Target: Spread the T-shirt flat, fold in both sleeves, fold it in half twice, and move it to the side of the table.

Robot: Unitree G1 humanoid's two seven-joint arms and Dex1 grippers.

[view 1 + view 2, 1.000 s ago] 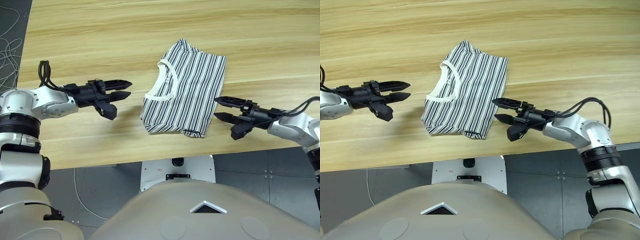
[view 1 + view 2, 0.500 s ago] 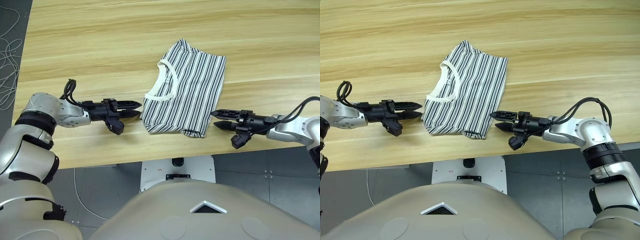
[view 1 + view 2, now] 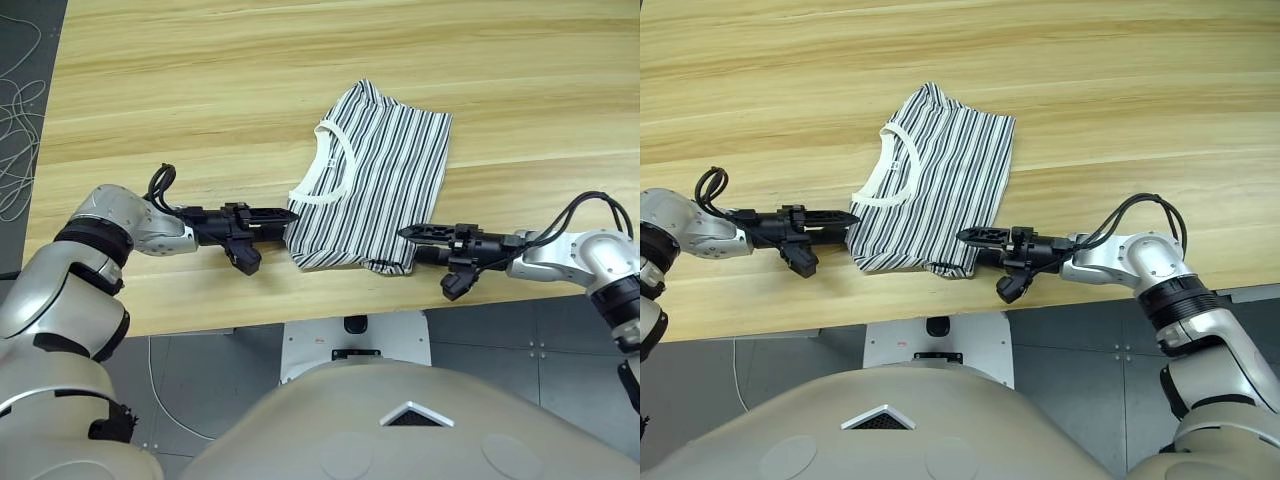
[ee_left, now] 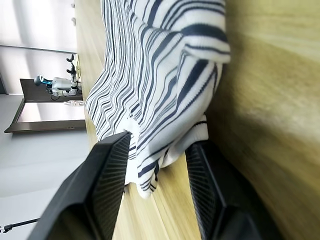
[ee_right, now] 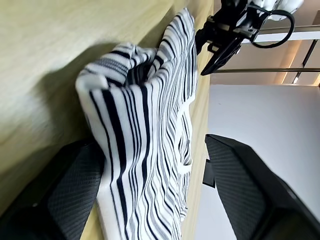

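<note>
Now L gripper (image 3: pixel 288 218), R gripper (image 3: pixel 410 243) advanced, straddling T-shirt (image 3: pixel 375 180) corners.

A folded T-shirt (image 3: pixel 370 180) is lying on the table (image 3: pixel 200 80), roughly midway across and close to the front edge, with its collar facing the robot's left. The left gripper (image 3: pixel 290 218) is sitting low over the table at the shirt's near left corner, its fingers (image 4: pixel 105 190) straddling the cloth edge. The right gripper (image 3: pixel 408 241) is sitting at the near right corner, its fingers (image 5: pixel 70 190) likewise lying either side of the fabric. Loose cables (image 3: pixel 20 100) are lying on the floor beyond the table's left edge.
</note>
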